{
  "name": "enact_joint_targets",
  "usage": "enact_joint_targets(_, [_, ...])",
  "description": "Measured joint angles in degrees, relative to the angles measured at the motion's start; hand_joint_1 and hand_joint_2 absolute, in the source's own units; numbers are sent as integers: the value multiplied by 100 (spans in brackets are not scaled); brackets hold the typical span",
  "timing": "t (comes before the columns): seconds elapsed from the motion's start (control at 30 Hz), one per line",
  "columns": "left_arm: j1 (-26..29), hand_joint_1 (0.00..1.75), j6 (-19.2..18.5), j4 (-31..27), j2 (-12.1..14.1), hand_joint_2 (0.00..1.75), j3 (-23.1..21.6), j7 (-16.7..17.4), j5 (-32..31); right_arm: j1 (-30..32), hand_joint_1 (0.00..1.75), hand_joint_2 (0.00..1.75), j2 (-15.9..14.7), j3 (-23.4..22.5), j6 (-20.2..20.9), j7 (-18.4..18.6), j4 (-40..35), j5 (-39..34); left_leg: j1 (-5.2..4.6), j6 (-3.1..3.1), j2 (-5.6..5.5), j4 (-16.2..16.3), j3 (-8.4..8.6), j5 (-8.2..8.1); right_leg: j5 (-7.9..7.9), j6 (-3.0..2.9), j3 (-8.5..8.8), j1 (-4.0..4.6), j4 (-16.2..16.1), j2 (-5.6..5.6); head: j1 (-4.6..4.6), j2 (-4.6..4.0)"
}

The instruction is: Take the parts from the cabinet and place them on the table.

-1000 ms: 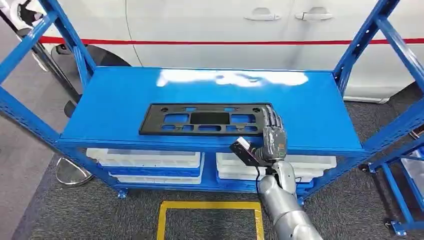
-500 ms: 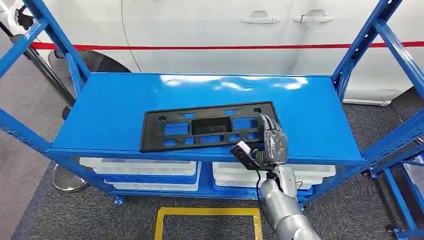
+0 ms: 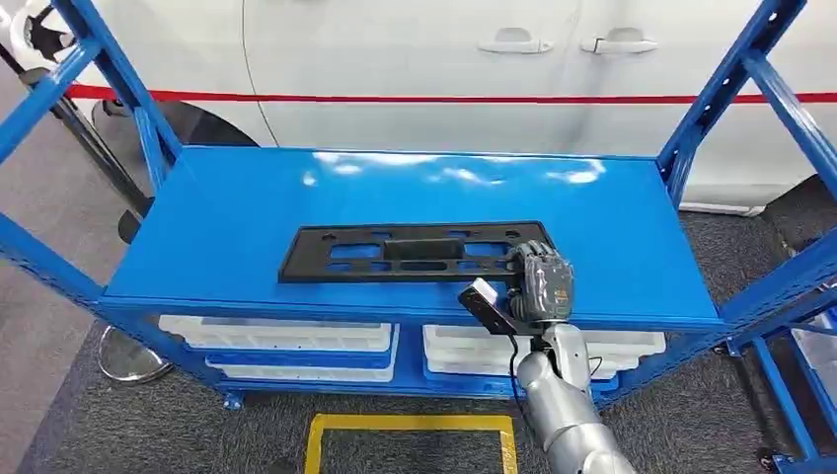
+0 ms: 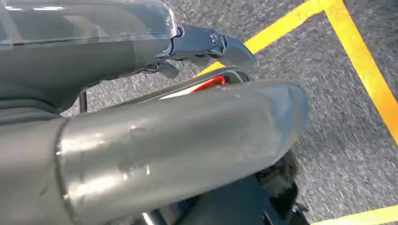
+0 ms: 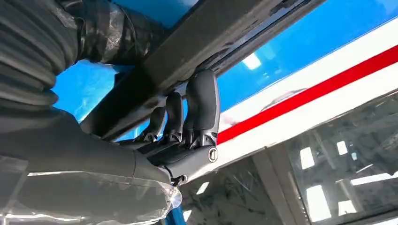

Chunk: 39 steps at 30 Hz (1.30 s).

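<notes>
Gripping one end of the flat black slotted plate [image 3: 413, 253], the right hand [image 3: 538, 279] curls its fingers [image 5: 199, 105] around it. Beneath lies a glossy blue shelf [image 3: 247, 197] — a white car [image 3: 415, 59] behind.

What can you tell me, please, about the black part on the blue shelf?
The black part is a long, flat rectangular frame, seemingly plastic, with rows of rectangular cut-outs and small holes near its corners, like a licence plate holder. It lies lengthwise toward the front of the blue shelf. The right hand grips its right end; in the right wrist view the fingers curl over its edge. How far that end is raised cannot be told.
</notes>
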Motion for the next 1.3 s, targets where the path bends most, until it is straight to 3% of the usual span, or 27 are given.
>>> enact_joint_targets(0.03, [-4, 0, 0, 0, 0, 0, 0, -4, 0, 7, 175, 175, -5, -11, 0, -11, -13, -24, -14, 29, -3, -18, 11, 7, -128, 7, -65, 1, 154, -12, 2, 0])
enact_joint_targets(0.1, [-6, 0, -2, 0, 0, 0, 0, -9, -2, 46, 175, 175, -31, -37, 0, -70, -24, -83, -28, 70, 1, -14, 6, 5, -571, 20, -459, -6, 985, -13, 7, 0])
enact_joint_targets(0.13, [-3, 0, -2, 0, 0, 0, 0, -11, -2, 78, 175, 175, -42, -50, 0, -90, -24, -110, -36, 80, 1, -13, 6, -1, -712, 31, -665, -12, 1395, -13, 0, 0])
enact_joint_targets(0.17, [6, 0, -2, 0, 2, 0, 0, -9, -2, 101, 175, 175, -53, -70, 0, -127, -26, -129, -41, 84, -1, -5, 6, -5, -737, 35, -786, -17, 1617, -15, 4, 0])
enact_joint_targets(0.2, [10, 0, -2, 0, 2, 0, 0, -11, 0, 113, 175, 175, -53, -81, 0, -170, -37, -155, -41, 84, -3, 3, 8, -12, -628, 39, -777, -20, 1568, -15, 2, 0])
enact_joint_targets(0.23, [9, 0, 0, 0, 0, 0, 0, -13, 4, 120, 175, 175, -53, -94, 0, -233, -76, -197, -40, 80, -9, 19, 12, -25, -428, 37, -656, -22, 1304, -17, 2, 0])
enact_joint_targets(0.3, [9, 0, 22, 0, -2, 0, 0, -15, 4, 122, 175, 175, -53, -105, 2, -411, -197, -304, -39, 52, -23, 66, 23, -68, 75, 11, -175, -26, 322, -20, 2, 0])
enact_joint_targets(0.33, [10, 0, 37, 0, -2, 0, 0, -18, 2, 120, 175, 175, -51, -112, 4, -505, -297, -359, -60, 19, -24, 86, 2, -89, 13, -19, -41, -10, 63, -18, 2, 0])
enact_joint_targets(0.47, [2, 0, 55, 0, -2, 0, 0, -22, 7, 146, 175, 175, -5, -116, 9, -593, -514, -468, -55, -89, -25, 84, -20, -79, 60, -92, -74, 34, 4, -9, 2, 0])
enact_joint_targets(0.53, [6, 0, 100, 0, 0, 0, 0, -33, 15, 175, 175, 175, 30, -116, 9, -797, -692, -662, -36, -156, -19, 213, -65, -201, 94, -157, -23, -9, -71, -24, 2, 0])
enact_joint_targets(0.57, [4, 0, 127, 0, 0, 0, 0, -42, 20, 191, 175, 175, 69, -116, 9, -926, -830, -782, -36, -180, -20, 510, -202, -395, 92, -199, -22, -12, -73, -29, -2, 0])
enact_joint_targets(0.63, [2, 0, 175, 0, 0, 0, 0, -81, 24, 270, 175, 175, 192, -114, 9, -1160, -1218, -1060, -7, -225, -19, 1399, -632, -792, 80, -220, -19, -3, -72, -37, 0, 0])
enact_joint_targets(0.67, [7, 0, 201, 0, 0, 0, 0, -114, 26, 312, 175, 175, 245, -109, 9, -1235, -1408, -1203, 0, -237, -18, 1737, -813, -879, 76, -225, -19, 0, -70, -40, 0, 0])
enact_joint_targets(0.7, [11, 0, 236, 0, -2, 0, 0, -146, 39, 356, 175, 175, 295, -99, 11, -1279, -1616, -1331, 5, -243, -18, 1819, -876, -835, 73, -224, -12, 1, -68, -40, 0, 0])
enact_joint_targets(0.77, [9, 0, 323, 0, -2, 0, 0, -260, 90, 505, 175, 175, 360, -1, 11, -1366, -2116, -1530, 10, -231, -18, 1264, -641, -412, 50, -213, 12, 0, -61, -40, 0, 0])
enact_joint_targets(0.8, [6, 0, 367, 0, 0, 0, 0, -323, 122, 596, 175, 175, 404, 88, 11, -1432, -2410, -1603, 10, -208, -16, 697, -368, -116, 33, -201, 32, -2, -58, -37, 0, 0])
enact_joint_targets(0.83, [3, 0, 383, 0, 0, 0, 0, -359, 125, 644, 175, 175, 448, 188, 11, -1495, -2659, -1644, 9, -179, -15, 241, -155, 46, 20, -187, 45, -2, -54, -25, 0, 0])
enact_joint_targets(0.87, [-10, 0, 398, 0, 2, 0, 0, -380, 125, 648, 175, 175, 485, 295, 11, -1541, -2852, -1681, -31, -158, -24, 112, -77, -31, 7, -158, 26, 40, -30, -9, 0, 0])
enact_joint_targets(0.9, [-28, 0, 417, 0, 4, 175, 0, -392, 125, 668, 175, 175, 511, 356, 11, -1545, -2994, -1683, -40, -141, -26, 94, -72, -36, 18, -131, 11, 18, -36, 7, 0, 0])
enact_joint_targets(0.97, [-25, 0, 527, 0, 4, 175, 0, -433, 125, 825, 175, 175, 531, 435, 11, -1602, -3354, -1712, -62, -96, -48, 92, -78, -35, 22, -64, 37, -3, -69, -13, 2, 0])
enact_joint_targets(1.0, [-18, 0, 608, 0, 4, 175, 0, -475, 122, 897, 175, 175, 542, 490, 11, -1620, -3544, -1745, -26, -41, -54, 25, -56, 1, 6, -22, 44, 9, -64, -13, 2, 0])
enact_joint_targets(1.07, [-21, 0, 728, 0, 0, 175, -11, -753, 100, 989, 175, 175, 544, 599, 11, -1624, -3896, -1762, -14, 18, -43, -17, -32, 24, -242, 1, -111, -9, 258, -18, 7, 0])
enact_joint_targets(1.1, [-27, 0, 759, 0, 0, 0, -31, -873, 83, 1026, 175, 175, 544, 671, 15, -1624, -4084, -1766, -23, 41, -39, -16, -35, 19, -454, 7, -292, -7, 644, -16, 0, 0])
enact_joint_targets(1.17, [-42, 0, 734, 0, 0, 0, -42, -947, 127, 1095, 175, 175, 535, 787, 15, -1624, -4361, -1769, -41, 61, -26, -11, -31, 7, -765, 28, -701, -16, 1464, -18, 2, 0])
enact_joint_targets(1.2, [-43, 0, 682, 0, 0, 0, -39, -953, 142, 1130, 175, 175, 526, 828, 18, -1624, -4461, -1769, -41, 63, -27, 0, -29, 1, -750, 39, -792, -18, 1621, -19, 0, 0])
enact_joint_targets(1.23, [-42, 0, 601, 0, 2, 0, -37, -955, 175, 1161, 175, 175, 520, 870, 17, -1624, -4524, -1766, -40, 68, -30, 10, -25, -12, -599, 42, -747, -24, 1499, -20, 7, 0])
enact_joint_targets(1.3, [-41, 0, 441, 0, 0, 0, -35, -955, 236, 1172, 175, 175, 516, 957, 20, -1624, -4601, -1758, -37, 49, -45, 49, -14, -46, -128, 27, -372, -37, 722, -25, 4, 0])
